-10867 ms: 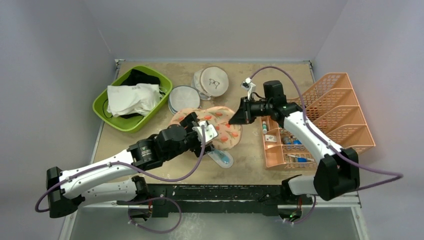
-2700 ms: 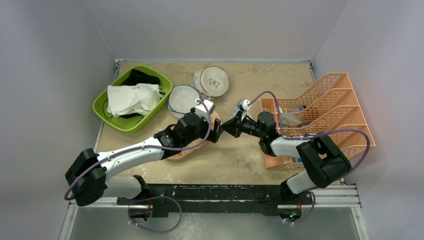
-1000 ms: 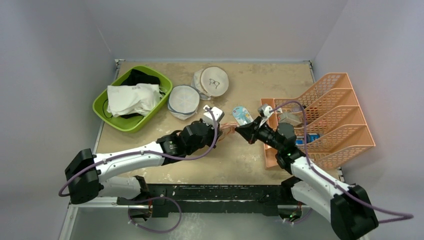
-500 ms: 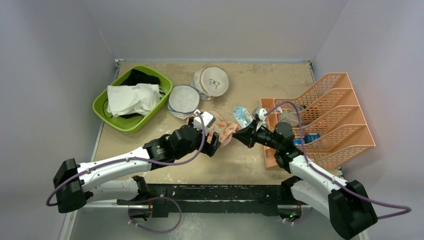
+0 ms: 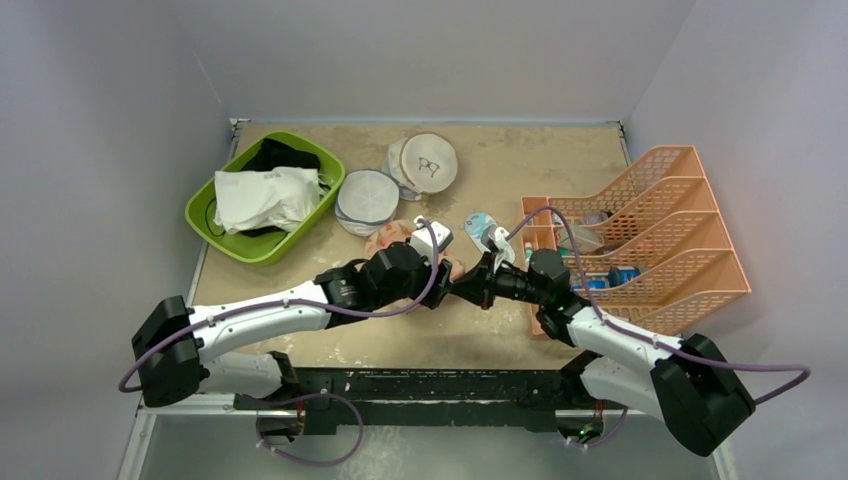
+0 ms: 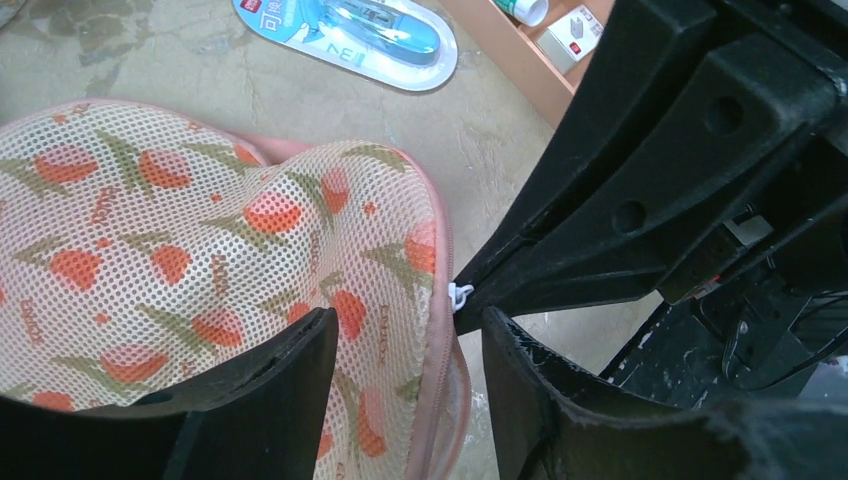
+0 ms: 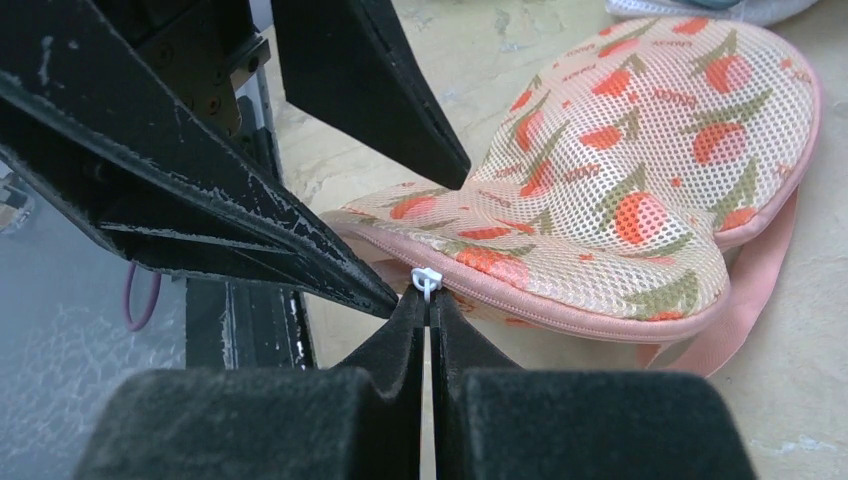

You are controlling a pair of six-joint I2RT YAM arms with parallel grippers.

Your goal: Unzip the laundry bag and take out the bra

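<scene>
The laundry bag [image 6: 200, 250] is partly lifted off the table and folded, pinkish mesh printed with orange flowers, and its pink zip [image 7: 600, 320] runs along the rim. My right gripper [image 7: 428, 300] is shut on the small white zipper pull [image 7: 427, 280] at the bag's near end. My left gripper [image 6: 405, 330] is open and straddles that same rim, one finger over the mesh and the other outside, next to the pull [image 6: 460, 296]. In the top view the two grippers meet tip to tip, left [image 5: 445, 284] and right [image 5: 463, 291], hiding most of the bag [image 5: 385, 237]. The bra is hidden.
A blue packaged item [image 5: 480, 227] lies just behind the grippers. The orange organiser [image 5: 660, 230] stands at the right. At the back are a green bin [image 5: 205, 225] of white and black garments, a round mesh bag [image 5: 367, 200] and a round bag with a glasses drawing [image 5: 428, 163].
My left gripper was shut a second ago and now stands open over the bag's rim. Both grippers have shifted toward the near edge, the right one drawing left with the pull.
</scene>
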